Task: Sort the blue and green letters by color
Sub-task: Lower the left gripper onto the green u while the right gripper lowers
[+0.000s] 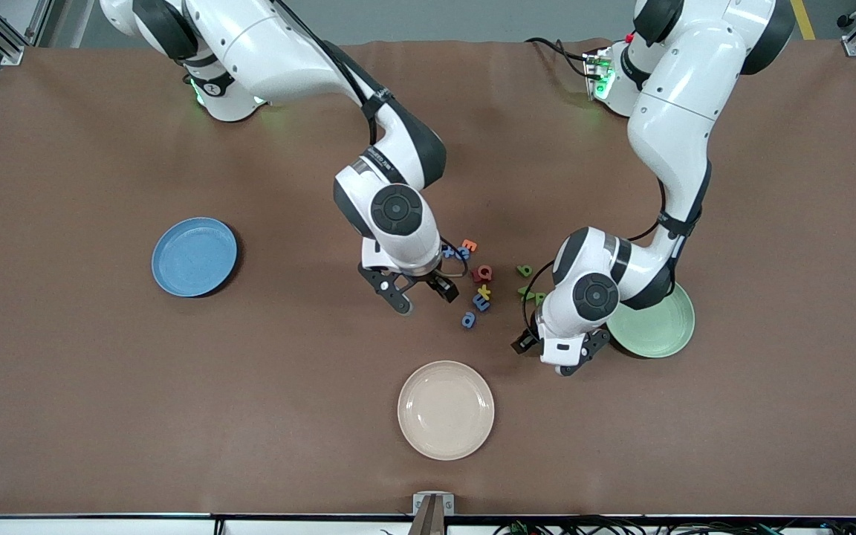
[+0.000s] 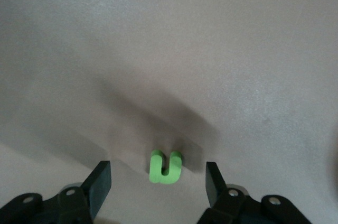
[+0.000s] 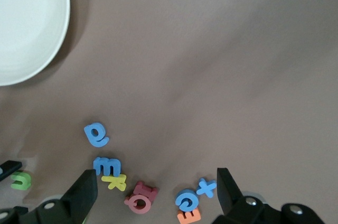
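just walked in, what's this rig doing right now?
Two Franka arms are sorting foam letters by color. The left tool is down at the table beside the green plate, its fingers straddling a green letter without touching it. The right tool hangs open over the table beside the mixed cluster, where a blue letter, more blue letters and red, yellow and orange ones lie. The blue plate and cream plate hold nothing.

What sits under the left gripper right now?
A green letter lies flat on the brown table, in the gap of the left gripper, untouched. In the front view the arm covers it. The right gripper hangs open beside the mixed letters.
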Tool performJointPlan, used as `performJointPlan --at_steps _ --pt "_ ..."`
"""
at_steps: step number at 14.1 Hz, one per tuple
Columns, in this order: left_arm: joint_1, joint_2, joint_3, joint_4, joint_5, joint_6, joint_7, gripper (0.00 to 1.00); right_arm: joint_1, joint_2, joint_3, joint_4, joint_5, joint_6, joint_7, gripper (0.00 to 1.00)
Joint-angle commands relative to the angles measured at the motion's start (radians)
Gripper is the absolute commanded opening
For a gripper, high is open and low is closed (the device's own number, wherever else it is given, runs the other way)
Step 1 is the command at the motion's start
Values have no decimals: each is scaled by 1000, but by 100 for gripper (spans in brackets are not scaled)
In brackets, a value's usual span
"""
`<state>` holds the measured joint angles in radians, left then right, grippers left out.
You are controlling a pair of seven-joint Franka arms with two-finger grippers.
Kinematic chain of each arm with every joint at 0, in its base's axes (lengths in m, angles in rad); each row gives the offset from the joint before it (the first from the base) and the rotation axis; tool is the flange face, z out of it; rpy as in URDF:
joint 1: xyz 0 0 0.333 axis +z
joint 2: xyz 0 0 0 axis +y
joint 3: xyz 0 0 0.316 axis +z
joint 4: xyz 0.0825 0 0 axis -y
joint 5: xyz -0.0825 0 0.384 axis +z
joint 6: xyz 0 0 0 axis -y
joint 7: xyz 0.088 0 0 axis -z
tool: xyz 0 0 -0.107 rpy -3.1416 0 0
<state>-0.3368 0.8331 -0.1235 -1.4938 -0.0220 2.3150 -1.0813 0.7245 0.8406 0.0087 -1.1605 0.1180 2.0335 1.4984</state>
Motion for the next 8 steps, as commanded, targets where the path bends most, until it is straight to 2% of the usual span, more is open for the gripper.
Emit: performJointPlan --at_steps 1,3,8 --pt "-8 26 5 33 22 15 -22 76 33 95 -24 126 -4 -12 78 100" --pt "-11 28 5 33 21 15 -22 68 70 129 -64 163 -3 -6 108 100" --pt "-11 26 5 33 20 20 -22 46 125 184 -105 163 -4 151 135 98"
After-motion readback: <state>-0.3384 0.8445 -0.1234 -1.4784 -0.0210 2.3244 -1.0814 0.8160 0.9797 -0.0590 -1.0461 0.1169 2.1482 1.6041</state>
